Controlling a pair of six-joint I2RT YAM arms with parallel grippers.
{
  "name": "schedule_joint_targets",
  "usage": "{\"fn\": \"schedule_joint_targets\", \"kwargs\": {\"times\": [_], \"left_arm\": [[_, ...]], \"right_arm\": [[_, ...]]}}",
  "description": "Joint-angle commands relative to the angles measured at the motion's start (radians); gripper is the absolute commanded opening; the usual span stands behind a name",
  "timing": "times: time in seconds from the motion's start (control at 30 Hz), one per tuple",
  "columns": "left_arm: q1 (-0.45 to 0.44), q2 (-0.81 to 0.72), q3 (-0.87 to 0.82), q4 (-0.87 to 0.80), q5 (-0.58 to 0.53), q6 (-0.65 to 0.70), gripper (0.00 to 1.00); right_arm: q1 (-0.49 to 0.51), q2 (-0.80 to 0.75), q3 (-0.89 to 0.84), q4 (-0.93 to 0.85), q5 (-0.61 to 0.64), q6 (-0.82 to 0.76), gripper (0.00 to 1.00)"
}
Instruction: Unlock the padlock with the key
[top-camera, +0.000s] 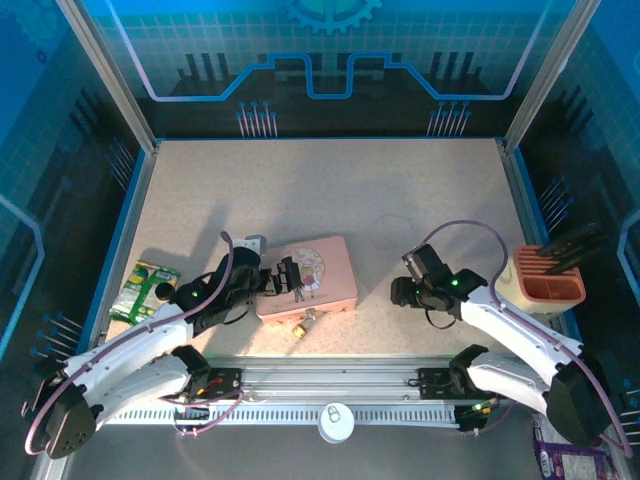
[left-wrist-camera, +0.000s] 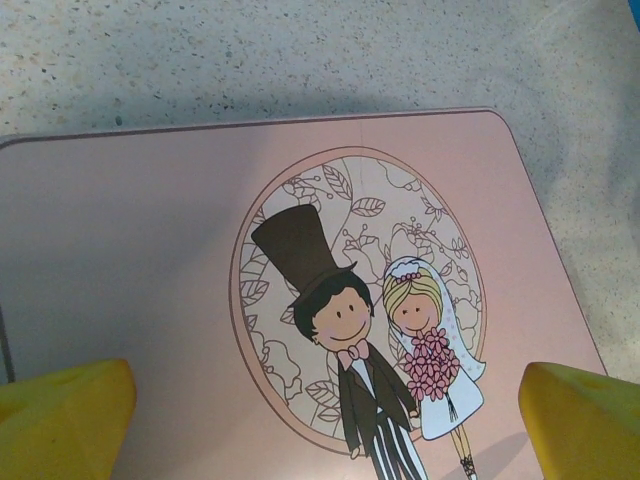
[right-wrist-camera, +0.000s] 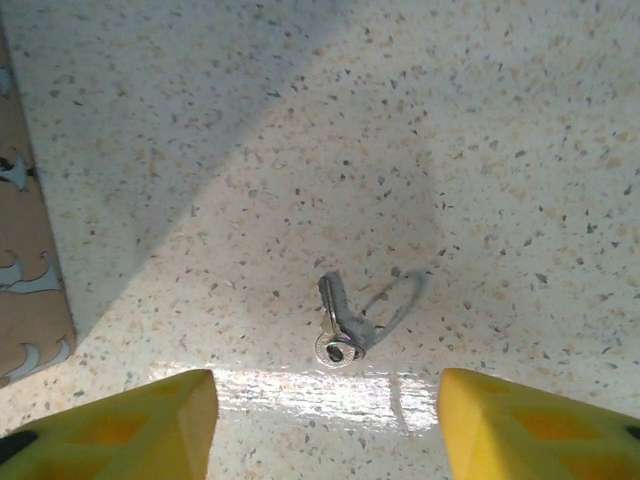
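Brass padlock (top-camera: 303, 323) lies on the table (top-camera: 330, 190), just beside the near edge of the pink tin (top-camera: 310, 272). Its shackle is too small to tell whether it is shut. By my read nothing is done yet: key not picked up, padlock not held, lock not opened. All steps are left: grab the key, steady the padlock, insert, turn.

The dark-grey key (right-wrist-camera: 340, 325) lies flat on the speckled table with a small ring at its near end. Over it hovers the right gripper (right-wrist-camera: 325, 430), yellow fingers (right-wrist-camera: 110, 430) spread wide and empty. The key sits roughly centred between them, a little ahead of the tips, touching neither.

Over the tin lid, above the cartoon bride and groom, is the left gripper (left-wrist-camera: 325, 425), its fingers (left-wrist-camera: 60, 420) also wide apart and holding nothing. In the top view the padlock is near that gripper but to its near-right, outside the fingers, with no contact.
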Motion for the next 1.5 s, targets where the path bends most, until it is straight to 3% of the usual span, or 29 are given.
{"fn": "schedule_joint_targets", "kwargs": {"times": [0.0,0.63,1.27,1.47], "left_arm": [[-0.017,-0.028,-0.028,0.056,-0.024,-0.048,0.99],[-0.025,-0.035,-0.042,0.064,-0.025,-0.053,0.99],[-0.026,-0.037,-0.036,0.066,-0.032,-0.053,0.99],[-0.025,-0.045,-0.042,0.064,-0.037,-0.054,0.99]], "right_arm": [[0.004,0.025,-0.026,0.021,0.003,0.052,0.57],[-0.044,0.161,-0.088,0.153,-0.094,0.084,0.40],[-0.016,0.162,-0.107,0.159,-0.105,0.118,0.20],[-0.001,0.142,-0.105,0.156,-0.102,0.126,0.18]]}}
